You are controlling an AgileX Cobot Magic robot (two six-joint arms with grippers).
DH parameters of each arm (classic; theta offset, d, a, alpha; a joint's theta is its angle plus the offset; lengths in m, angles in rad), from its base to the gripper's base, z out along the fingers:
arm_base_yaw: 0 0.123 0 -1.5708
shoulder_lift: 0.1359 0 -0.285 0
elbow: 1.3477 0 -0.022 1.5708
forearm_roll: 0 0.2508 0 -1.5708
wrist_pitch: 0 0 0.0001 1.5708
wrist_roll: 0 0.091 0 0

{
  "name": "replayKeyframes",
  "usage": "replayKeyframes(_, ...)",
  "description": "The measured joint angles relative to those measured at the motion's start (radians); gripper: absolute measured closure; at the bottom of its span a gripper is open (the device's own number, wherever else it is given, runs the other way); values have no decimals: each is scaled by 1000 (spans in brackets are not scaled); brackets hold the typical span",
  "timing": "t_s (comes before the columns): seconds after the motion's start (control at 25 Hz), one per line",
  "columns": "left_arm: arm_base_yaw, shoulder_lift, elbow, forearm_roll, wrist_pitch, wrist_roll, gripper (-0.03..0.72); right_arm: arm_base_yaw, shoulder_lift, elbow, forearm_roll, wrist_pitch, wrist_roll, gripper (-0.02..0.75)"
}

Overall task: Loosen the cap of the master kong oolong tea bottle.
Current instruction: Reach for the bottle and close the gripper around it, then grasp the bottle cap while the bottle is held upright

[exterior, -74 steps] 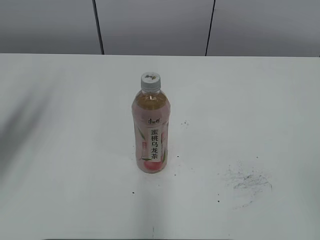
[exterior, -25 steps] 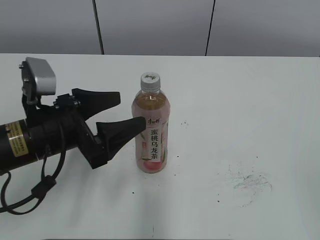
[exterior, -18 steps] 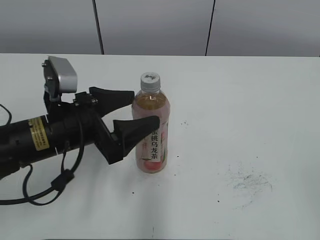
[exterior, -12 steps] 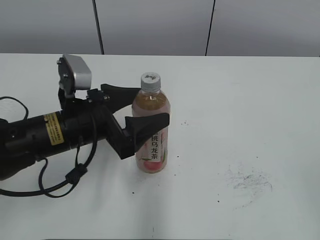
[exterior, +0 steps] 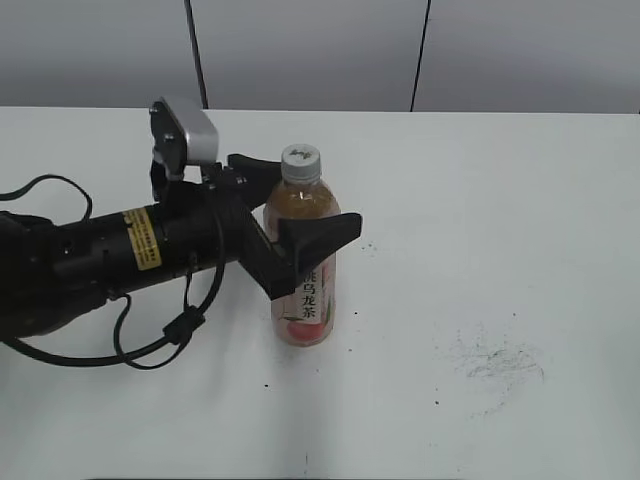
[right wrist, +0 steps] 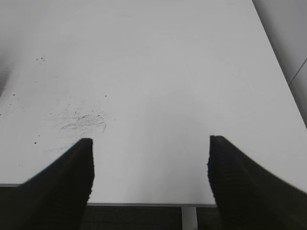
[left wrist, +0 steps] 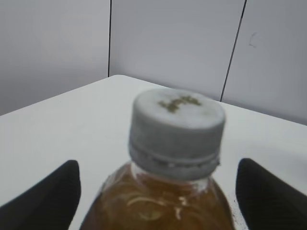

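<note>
A white table (exterior: 520, 190) fills most of the scene, marked with a grey scuff (exterior: 497, 362) and a few dark specks near its front right. Behind it stands a pale grey panelled wall (exterior: 310, 50) divided by thin dark vertical seams.

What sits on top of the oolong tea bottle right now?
A white-grey cap with a faint mark sits on the bottle. The open left gripper straddles the bottle's shoulder, hiding part of the label. The mouth under the cap is covered.
</note>
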Motion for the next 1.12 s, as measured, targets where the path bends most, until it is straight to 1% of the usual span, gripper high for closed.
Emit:
replayKeyframes(0.36, 0, 49, -10, 4, 7, 16, 109, 0, 0, 0, 0, 0, 0, 182)
replayKeyframes(0.44, 0, 49, -10, 4, 8, 22, 136, 0, 0, 0, 0, 0, 0, 182)
replayKeyframes(0.6, -1, 49, -10, 4, 7, 27, 243, 0, 0, 0, 0, 0, 0, 182)
replayKeyframes(1.12, -2, 49, -10, 5, 4, 30, 243, 0, 0, 0, 0, 0, 0, 182)
